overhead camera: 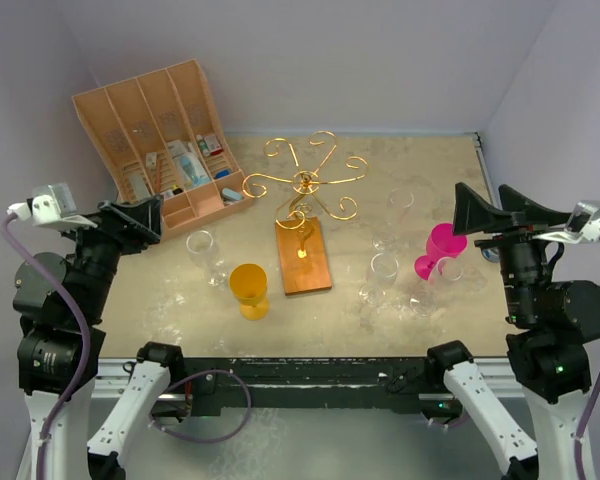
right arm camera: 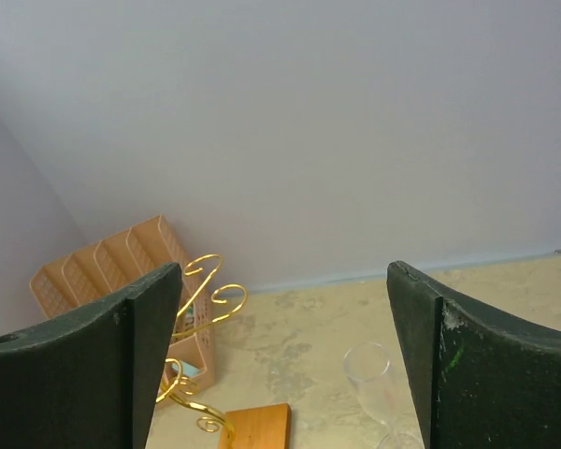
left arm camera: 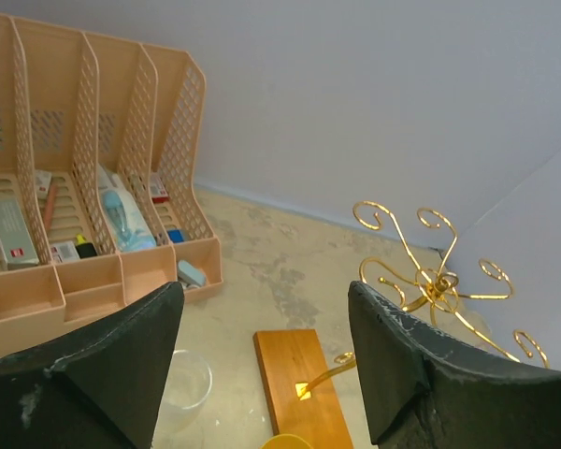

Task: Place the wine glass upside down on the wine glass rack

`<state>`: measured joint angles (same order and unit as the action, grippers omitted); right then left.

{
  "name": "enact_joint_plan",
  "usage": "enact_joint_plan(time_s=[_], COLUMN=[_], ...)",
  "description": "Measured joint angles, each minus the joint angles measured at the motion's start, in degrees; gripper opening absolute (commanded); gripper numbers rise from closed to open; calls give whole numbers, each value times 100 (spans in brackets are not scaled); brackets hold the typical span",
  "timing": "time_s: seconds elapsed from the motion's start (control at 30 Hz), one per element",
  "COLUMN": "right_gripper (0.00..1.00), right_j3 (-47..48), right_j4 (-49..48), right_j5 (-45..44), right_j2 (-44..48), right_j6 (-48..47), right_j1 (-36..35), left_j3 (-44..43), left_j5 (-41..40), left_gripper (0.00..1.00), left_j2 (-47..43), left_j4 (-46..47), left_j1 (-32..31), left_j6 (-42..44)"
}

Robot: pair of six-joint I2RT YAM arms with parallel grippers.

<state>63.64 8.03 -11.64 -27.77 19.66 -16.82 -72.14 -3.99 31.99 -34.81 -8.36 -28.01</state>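
Observation:
The wine glass rack (overhead camera: 305, 182), gold wire scrolls on a central post, stands on its brown wooden base (overhead camera: 304, 257) mid-table. Several wine glasses stand upright around it: a clear one (overhead camera: 202, 251) and a yellow one (overhead camera: 249, 290) to its left, clear ones (overhead camera: 383, 273) and a pink one (overhead camera: 440, 248) to its right. My left gripper (overhead camera: 138, 216) hovers open at the left; its wrist view shows the rack (left arm camera: 430, 281), base (left arm camera: 299, 388) and clear glass (left arm camera: 182, 383). My right gripper (overhead camera: 488, 214) hovers open by the pink glass; a clear glass (right arm camera: 369, 369) lies ahead.
A tan compartmented organiser (overhead camera: 160, 140) with small packets leans at the back left, close behind the left gripper. Another clear glass (overhead camera: 399, 208) stands at the back right. Walls enclose the table at the back and both sides.

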Motion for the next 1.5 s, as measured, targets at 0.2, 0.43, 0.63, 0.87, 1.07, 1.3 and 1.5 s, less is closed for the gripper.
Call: enact_joint_plan(time_s=[0.2,0.43,0.63,0.87,1.07,1.3,1.5], right_gripper=[99,94,85,81,59,55,52], right_j3=[-2,175,870,1174,1333,901,968], right_j4=[131,695,1572,2671,2975,2844,2522], right_j5=[463,669,625,533,592,1165,1416], right_j2=[9,-70,-658,-1665,-2715,-3541,-4166], right_j6=[291,442,485,332,122,-28,-136], right_j1=[452,651,680,706,723,723,721], left_j3=[424,903,949,179,-367,-166,74], left_j5=[247,273,361,380,629,1032,1108], left_gripper=[71,71,69,68,68,69,69], left_j2=[-70,-382,-186,555,824,575,354], left_j4=[94,111,107,-208,-52,-66,-260], left_j1=[85,125,146,162,162,168,175], left_j6=[-345,-883,-1108,-1681,-1893,-1882,-1784])
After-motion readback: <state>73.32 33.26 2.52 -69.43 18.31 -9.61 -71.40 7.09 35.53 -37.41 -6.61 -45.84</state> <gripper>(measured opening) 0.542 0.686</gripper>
